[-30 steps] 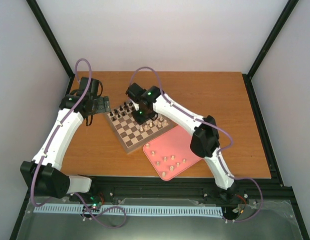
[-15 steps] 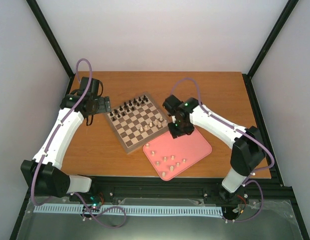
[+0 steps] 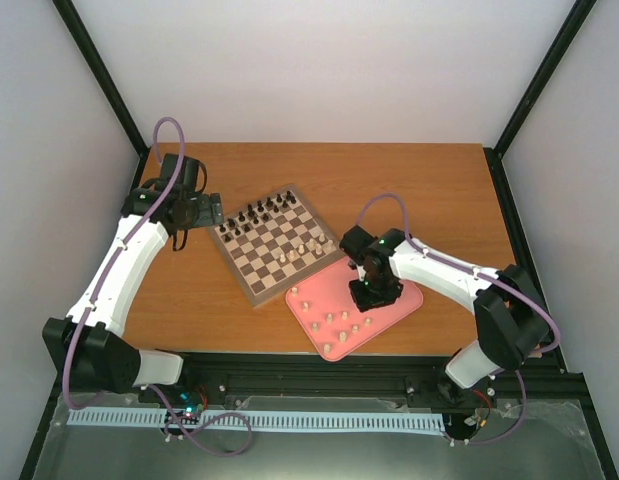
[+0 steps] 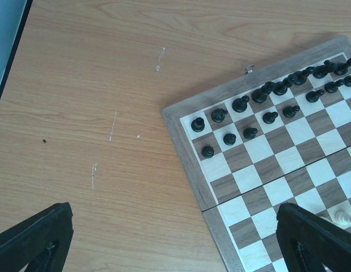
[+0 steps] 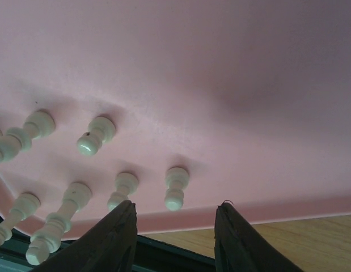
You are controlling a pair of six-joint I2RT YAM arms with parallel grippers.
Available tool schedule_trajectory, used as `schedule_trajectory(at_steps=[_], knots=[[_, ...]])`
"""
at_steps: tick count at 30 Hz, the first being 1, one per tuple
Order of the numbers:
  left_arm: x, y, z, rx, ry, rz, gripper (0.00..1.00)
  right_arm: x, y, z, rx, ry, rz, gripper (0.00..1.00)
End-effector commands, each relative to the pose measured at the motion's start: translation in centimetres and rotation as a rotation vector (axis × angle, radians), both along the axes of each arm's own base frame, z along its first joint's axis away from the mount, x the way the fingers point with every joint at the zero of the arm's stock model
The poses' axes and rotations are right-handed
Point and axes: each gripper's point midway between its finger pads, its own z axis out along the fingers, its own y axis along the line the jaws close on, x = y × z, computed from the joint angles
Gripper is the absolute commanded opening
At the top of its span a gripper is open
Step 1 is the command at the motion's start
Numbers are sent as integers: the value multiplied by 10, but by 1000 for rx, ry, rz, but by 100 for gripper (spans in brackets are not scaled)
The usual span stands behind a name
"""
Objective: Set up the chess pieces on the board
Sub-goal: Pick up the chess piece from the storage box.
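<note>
The board [image 3: 254, 266] lies angled at the table's middle. Black pieces fill its far edge, and a few cream chess pieces [image 3: 300, 250] stand on its near right part. Several more cream pieces [image 3: 341, 320] lie on the pink tray [image 3: 407, 296]. My right gripper [image 3: 374, 290] hangs low over the tray, open and empty. In the right wrist view a pawn [image 5: 175, 190] lies just ahead of its gripper [image 5: 176, 207], between the fingertips. My left gripper [image 3: 194, 210] is open and empty, left of the board; the board [image 4: 220, 187] also shows in the left wrist view.
The black pieces [image 4: 266, 90] stand in two rows along the board's far side. The pink tray's rim [image 5: 266, 212] is next to the table's near edge. Bare wood table [image 4: 96, 113] lies under the left gripper [image 4: 175, 249].
My right arm has swung from above the board to the near right and lowered over the pink tray. The left arm has not moved.
</note>
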Motion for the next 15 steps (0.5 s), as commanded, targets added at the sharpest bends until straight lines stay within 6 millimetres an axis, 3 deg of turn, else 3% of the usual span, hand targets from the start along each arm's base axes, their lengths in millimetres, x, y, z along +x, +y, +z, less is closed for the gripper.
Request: schedule_trajectory(at_steps=[1,6,15], knots=[[7,-3,2,-18,-13,-4,100,-11,2,-6,39,24,-20,38],[7,-2,1,-15,-10,-3,100,-22,-1,-21,44,59,-40,36],[7,-1,-1,-10,-5,-2,100,-20,2,-32,38,76,-31,34]])
